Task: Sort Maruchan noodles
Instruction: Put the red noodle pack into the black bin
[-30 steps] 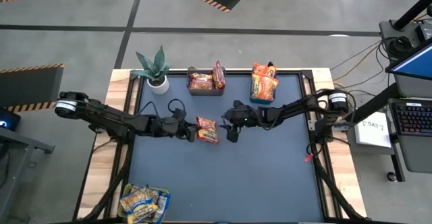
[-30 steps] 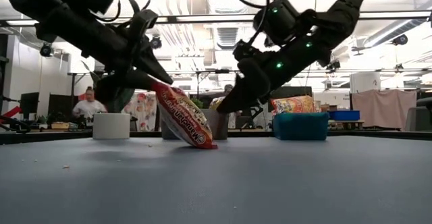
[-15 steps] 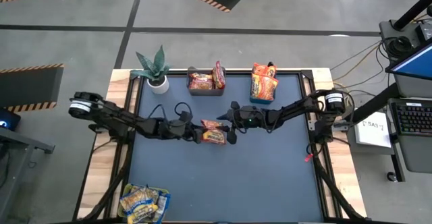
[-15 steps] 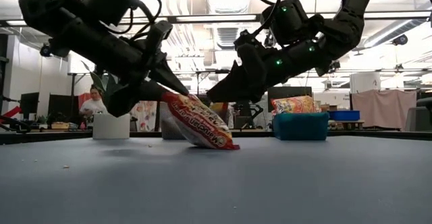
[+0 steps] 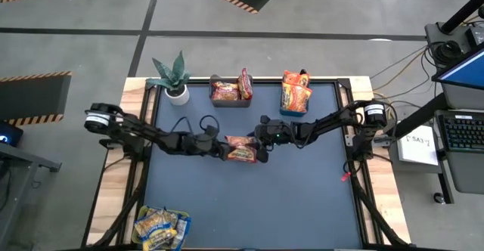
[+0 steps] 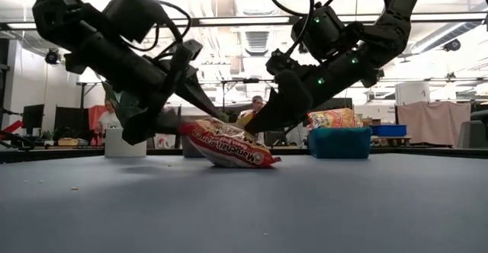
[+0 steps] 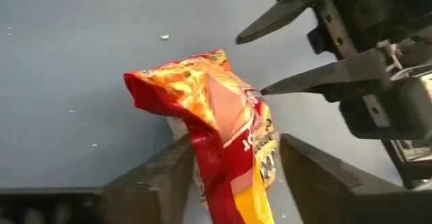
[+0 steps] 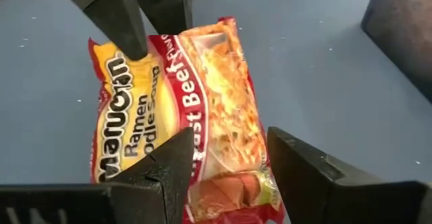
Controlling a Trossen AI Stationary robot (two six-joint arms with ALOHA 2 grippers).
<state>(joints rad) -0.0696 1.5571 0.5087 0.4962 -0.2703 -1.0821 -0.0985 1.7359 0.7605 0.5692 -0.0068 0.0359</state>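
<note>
Left claw [image 5: 221,146] is open around red packet [image 5: 243,150] at one end; right claw [image 5: 261,147] spread, straddling its far end, above blue worktop [image 5: 302,198].

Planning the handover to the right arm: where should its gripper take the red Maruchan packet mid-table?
Judging by its pose, grip the red Maruchan packet at its free short end, coming from the right side. The left gripper is open around the opposite end, and the right gripper stands open there.
</note>
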